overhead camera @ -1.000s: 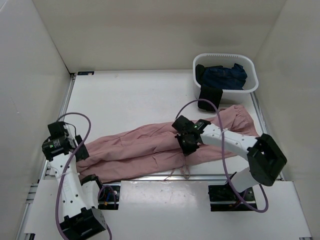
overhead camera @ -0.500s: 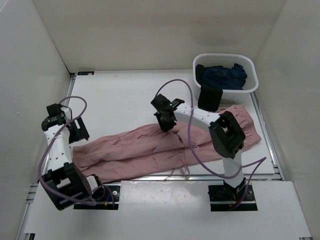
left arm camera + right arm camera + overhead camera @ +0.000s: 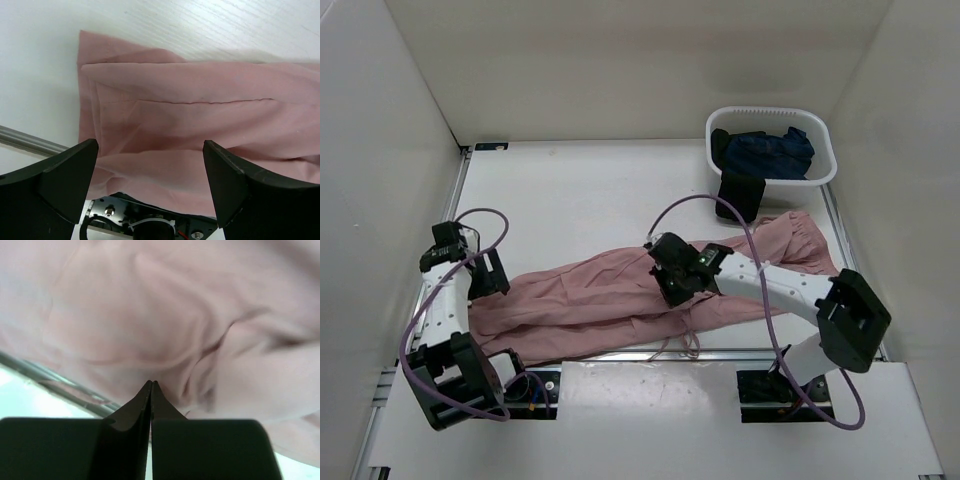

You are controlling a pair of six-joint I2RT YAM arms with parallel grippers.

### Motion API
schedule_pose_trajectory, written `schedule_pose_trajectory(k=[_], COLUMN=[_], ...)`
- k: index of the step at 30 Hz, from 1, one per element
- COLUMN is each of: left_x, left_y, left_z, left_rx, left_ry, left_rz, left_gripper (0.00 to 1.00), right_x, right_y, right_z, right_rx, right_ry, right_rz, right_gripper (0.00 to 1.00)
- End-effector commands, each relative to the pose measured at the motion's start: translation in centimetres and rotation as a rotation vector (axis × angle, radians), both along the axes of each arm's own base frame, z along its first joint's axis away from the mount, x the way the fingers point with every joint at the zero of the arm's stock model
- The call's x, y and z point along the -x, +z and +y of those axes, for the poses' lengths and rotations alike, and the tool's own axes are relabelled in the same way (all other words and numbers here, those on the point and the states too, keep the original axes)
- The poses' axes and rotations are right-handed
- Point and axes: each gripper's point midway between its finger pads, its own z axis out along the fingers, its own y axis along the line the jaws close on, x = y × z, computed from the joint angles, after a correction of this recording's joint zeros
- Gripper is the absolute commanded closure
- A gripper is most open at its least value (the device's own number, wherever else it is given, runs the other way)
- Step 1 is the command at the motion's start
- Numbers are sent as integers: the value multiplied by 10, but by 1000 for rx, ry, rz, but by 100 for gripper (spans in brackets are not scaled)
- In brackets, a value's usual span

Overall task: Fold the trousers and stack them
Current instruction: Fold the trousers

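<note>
The dusty-pink trousers point(image 3: 590, 288) lie flat across the near part of the table, leg ends at the left and gathered waist at the right. Their thin drawstring point(image 3: 691, 340) hangs over the front edge. My left gripper point(image 3: 486, 276) is open wide just above the leg ends; the left wrist view shows the hems point(image 3: 200, 110) between its spread fingers point(image 3: 60, 175). My right gripper point(image 3: 670, 277) is over the middle of the trousers. In the right wrist view its tips point(image 3: 151, 384) are pressed together with no cloth between them, and the pink fabric point(image 3: 125, 305) lies close below.
A white basket point(image 3: 790, 188) stands at the back right, holding a dark navy garment point(image 3: 770, 150). A black cloth point(image 3: 740, 195) hangs over its front wall. A metal rail point(image 3: 30, 142) runs along the table's near edge. White walls enclose three sides.
My right gripper, lifted toward the far side half a second ago, has come back down over the trousers' middle. My left gripper has moved lower and right, toward the leg ends. The trousers have barely shifted.
</note>
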Motion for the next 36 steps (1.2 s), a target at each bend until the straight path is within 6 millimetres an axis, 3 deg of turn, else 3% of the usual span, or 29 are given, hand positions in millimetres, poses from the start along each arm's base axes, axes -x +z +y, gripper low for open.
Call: schedule_pose_trajectory(k=[1,4,8,12,13,17,21,22,24,27,30,32,36], left_x=[4,16,39,60,60,70,80,80,88,103,106,108,115], left_y=[-11,-24,-45,-56,-51,-37,-29,-28,-27,-30,-31,-32,-34], left_z=[-3,-13,-28,-37,-42,-56,-60,-58,-57,-60,-59,-56,-57], left_rx=[-8,4,20,-6,-2,30,21,10,6,16,6,-7,-2], left_ry=[-15,-48,-100,-152,-174,-213,-232,-229,-226,-226,-224,-220,-220], left_rz=[22,85,168,217,190,153,128,120,143,182,178,182,201], left_gripper=[3,3,4,13,20,40,51,51,51,52,52,52,51], right_x=[17,25,23,0,-15,-47,-77,-75,-81,-71,-49,-36,-4], right_y=[-24,-48,-48,-3,24,63,38,17,2,-33,-41,-32,-12], right_z=[-13,-23,-26,-8,6,31,36,36,39,35,28,23,-14], right_rx=[20,57,52,-6,-53,-114,-80,-42,-40,18,14,-10,-33], right_ry=[-44,-68,-93,-51,-39,-40,-92,-86,-92,-73,-29,-12,-68], right_rz=[36,71,85,-20,-80,-157,-90,-45,-34,41,117,114,58], right_gripper=[100,100,100,100,100,100,100,100,100,100,100,100,100])
